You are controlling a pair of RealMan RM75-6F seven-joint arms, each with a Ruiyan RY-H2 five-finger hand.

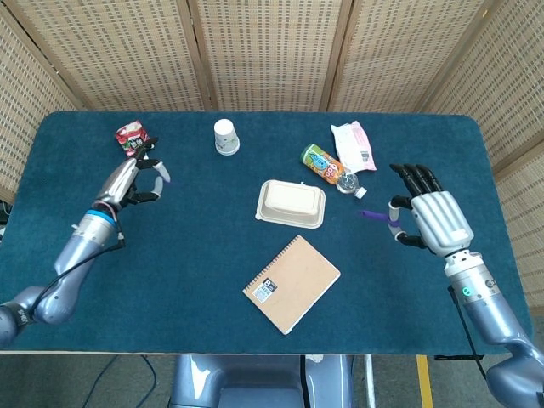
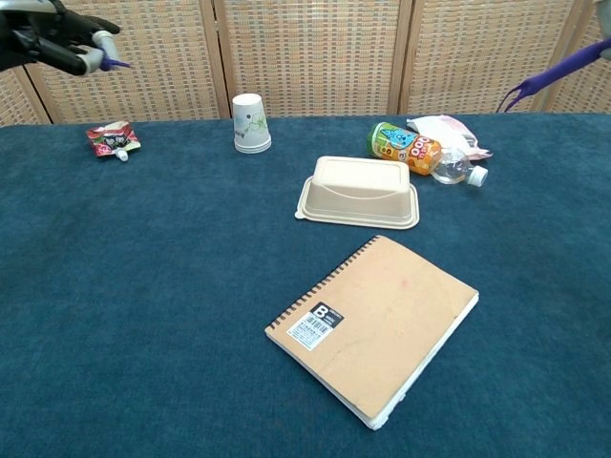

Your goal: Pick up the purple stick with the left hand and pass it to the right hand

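The purple stick [image 1: 375, 217] juts leftward out of my right hand [image 1: 427, 219], which pinches its right end above the table's right side, other fingers spread. In the chest view the stick [image 2: 554, 71] slants down from the upper right edge with a forked lower tip; the hand itself is cut off there. My left hand [image 1: 136, 180] hovers at the far left, near the red pouch, fingers loosely curled. A tiny purple tip shows at one of its fingertips [image 2: 94, 62]; that is a held piece of the stick.
A tan lidded food box [image 1: 291, 204] sits mid-table, with a brown spiral notebook [image 1: 291, 284] in front of it. Behind are a paper cup [image 1: 225, 136], a small colourful bottle [image 1: 325, 165] and a white-pink packet [image 1: 354, 144]. A red pouch [image 1: 133, 139] lies back left.
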